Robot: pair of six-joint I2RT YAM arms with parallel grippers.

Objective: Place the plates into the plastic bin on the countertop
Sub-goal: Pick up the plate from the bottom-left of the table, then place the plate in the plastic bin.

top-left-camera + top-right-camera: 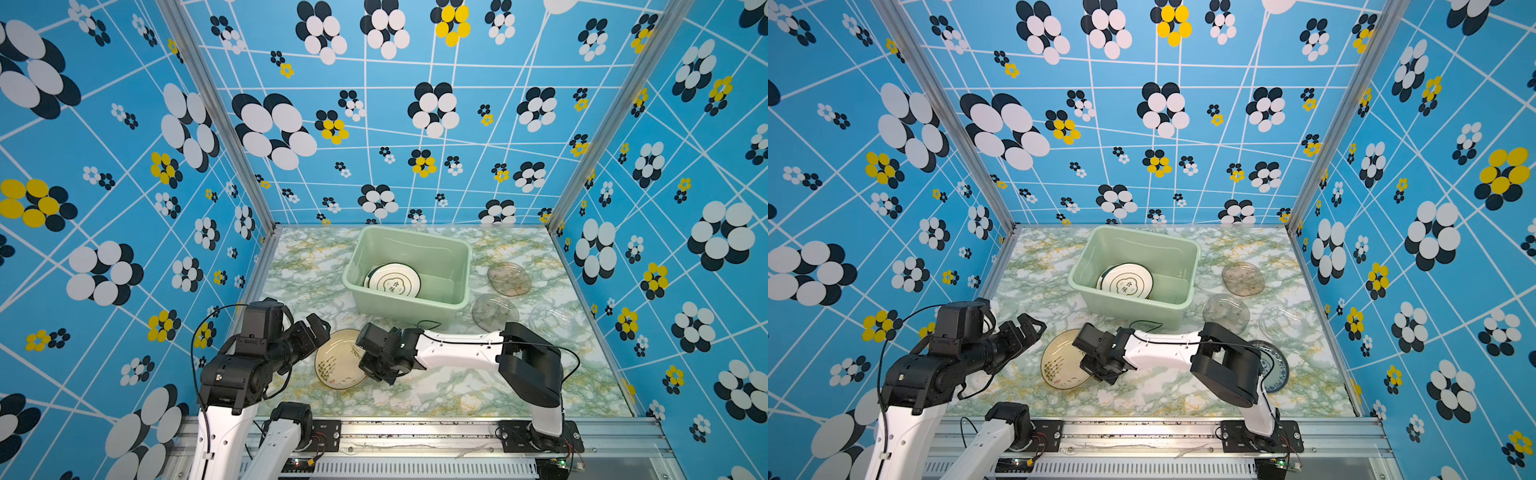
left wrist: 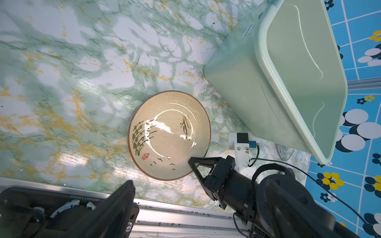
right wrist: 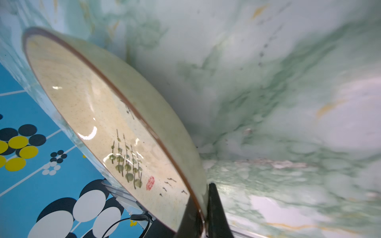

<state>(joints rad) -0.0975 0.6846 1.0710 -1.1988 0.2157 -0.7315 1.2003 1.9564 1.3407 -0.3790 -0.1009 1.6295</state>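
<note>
A cream plate with plant drawings (image 1: 337,362) (image 1: 1061,361) (image 2: 165,134) (image 3: 99,123) is tilted up from the countertop (image 1: 457,390) in front of the plastic bin (image 1: 451,286) (image 1: 1179,286) (image 2: 257,86). My right gripper (image 1: 365,360) (image 1: 1084,362) (image 2: 192,161) (image 3: 203,197) is shut on its right rim, one finger above and one below. My left gripper (image 1: 320,328) (image 1: 1030,326) hangs open just left of that plate, touching nothing. White plates with dark rims (image 1: 394,280) (image 1: 1127,282) lean inside the bin.
Three see-through plates (image 1: 508,278) (image 1: 494,311) (image 1: 548,320) lie right of the bin. A blue-white patterned plate (image 1: 1278,370) shows partly behind the right arm. The aluminium frame (image 1: 415,428) runs along the front edge. Blue flowered walls close in three sides.
</note>
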